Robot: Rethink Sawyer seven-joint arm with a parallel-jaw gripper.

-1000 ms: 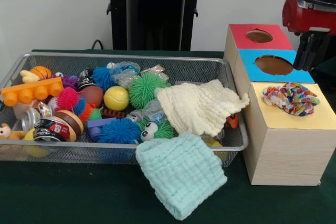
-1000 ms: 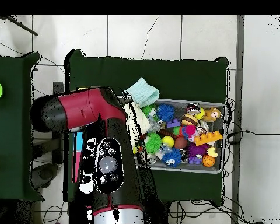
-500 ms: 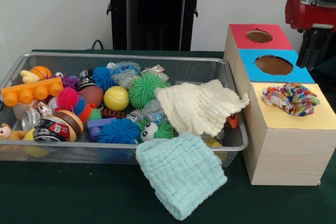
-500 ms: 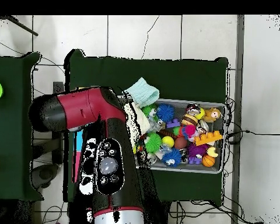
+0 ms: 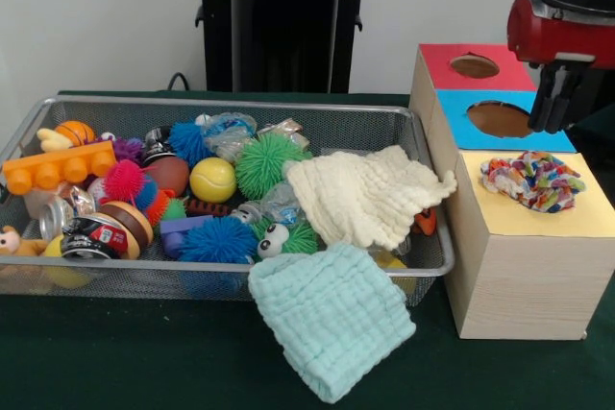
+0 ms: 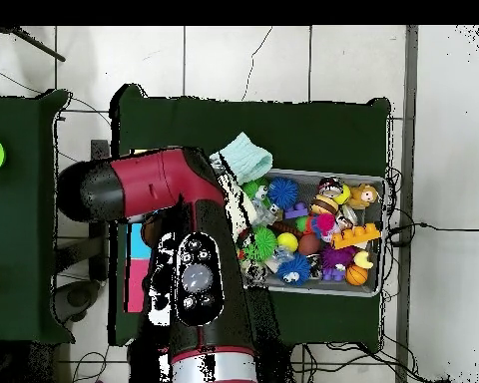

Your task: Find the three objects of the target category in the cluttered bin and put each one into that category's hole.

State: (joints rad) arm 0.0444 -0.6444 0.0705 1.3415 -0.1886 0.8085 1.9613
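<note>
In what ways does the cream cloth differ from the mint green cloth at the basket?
The cream cloth lies inside the basket on top of the toys, while the mint green cloth hangs over the front rim onto the table. The cream cloth looks bunched with one corner reaching toward the boxes; the mint green cloth lies flatter. Both are soft, waffle-textured fabric.

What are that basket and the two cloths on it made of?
The basket looks like fine metal mesh, silvery and see-through. The cream cloth and mint cloth seem soft crinkled woven fabric, probably cotton, matte with a puckered grid.
</note>
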